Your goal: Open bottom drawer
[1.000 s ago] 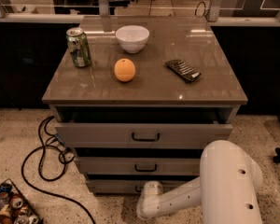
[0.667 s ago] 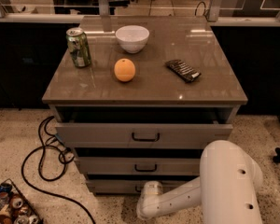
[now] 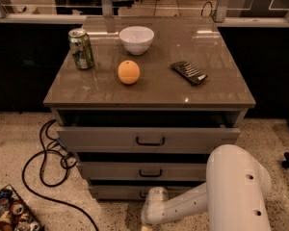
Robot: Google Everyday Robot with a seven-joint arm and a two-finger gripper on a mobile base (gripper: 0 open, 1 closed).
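Note:
The bottom drawer (image 3: 116, 192) is the lowest of three grey drawers, with only a narrow strip of its front showing. Its small black handle (image 3: 142, 194) is mostly covered by my arm. My gripper (image 3: 153, 197) is at the end of the white arm (image 3: 233, 191), which reaches in from the lower right. It sits low, mostly below the picture's bottom edge, short of the bottom drawer's handle. The top drawer (image 3: 111, 139) and middle drawer (image 3: 111, 170) each stand slightly pulled out.
On the cabinet top (image 3: 216, 88) stand a green can (image 3: 81, 48), a white bowl (image 3: 136, 39), an orange (image 3: 128, 72) and a dark snack bag (image 3: 189, 72). A black cable (image 3: 43, 162) loops on the floor at left. A basket of cans (image 3: 9, 213) is at bottom left.

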